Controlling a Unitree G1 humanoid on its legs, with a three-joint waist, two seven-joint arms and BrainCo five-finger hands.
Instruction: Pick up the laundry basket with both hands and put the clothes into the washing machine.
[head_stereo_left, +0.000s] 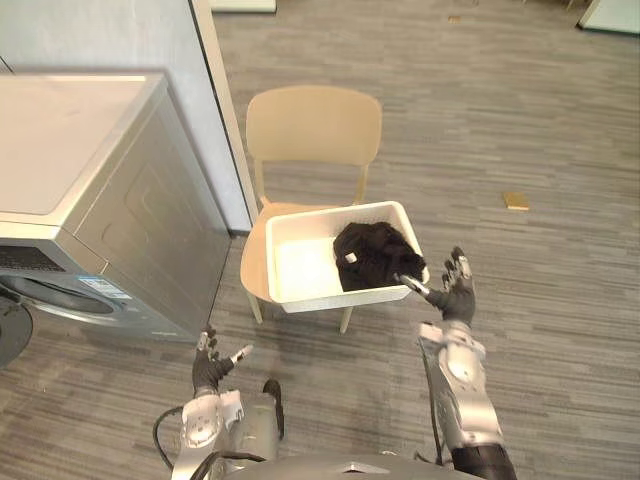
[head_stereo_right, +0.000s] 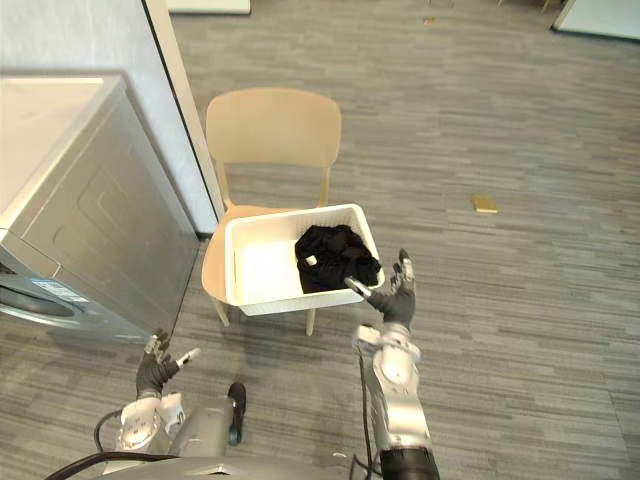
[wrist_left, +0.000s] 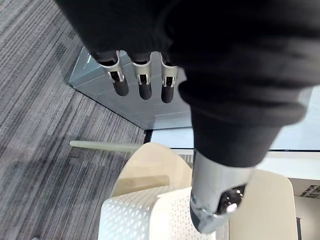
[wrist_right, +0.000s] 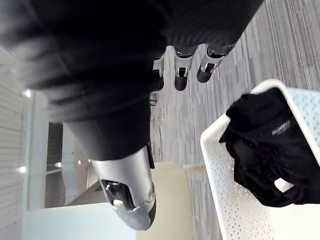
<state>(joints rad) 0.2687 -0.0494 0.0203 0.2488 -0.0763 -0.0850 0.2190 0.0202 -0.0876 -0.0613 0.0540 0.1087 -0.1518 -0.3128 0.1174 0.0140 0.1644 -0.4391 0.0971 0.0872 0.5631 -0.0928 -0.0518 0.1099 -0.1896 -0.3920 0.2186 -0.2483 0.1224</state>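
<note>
A white perforated laundry basket (head_stereo_left: 300, 262) rests on the seat of a beige chair (head_stereo_left: 313, 125). Black clothes (head_stereo_left: 374, 252) lie bunched in its right half. My right hand (head_stereo_left: 455, 288) hovers open just off the basket's right front corner, thumb pointing at the rim, not touching. My left hand (head_stereo_left: 212, 364) is open low over the floor, well short of the basket's left side. The silver washing machine (head_stereo_left: 95, 200) stands at the left, its door (head_stereo_left: 12, 325) at the view's edge. In the right wrist view the clothes (wrist_right: 265, 145) and the basket wall (wrist_right: 227, 192) lie past the fingers (wrist_right: 181, 70).
A grey wall panel (head_stereo_left: 215, 110) stands between the washer and the chair. A small tan object (head_stereo_left: 516, 200) lies on the grey plank floor (head_stereo_left: 500, 90) to the right. Open floor spreads beyond the chair.
</note>
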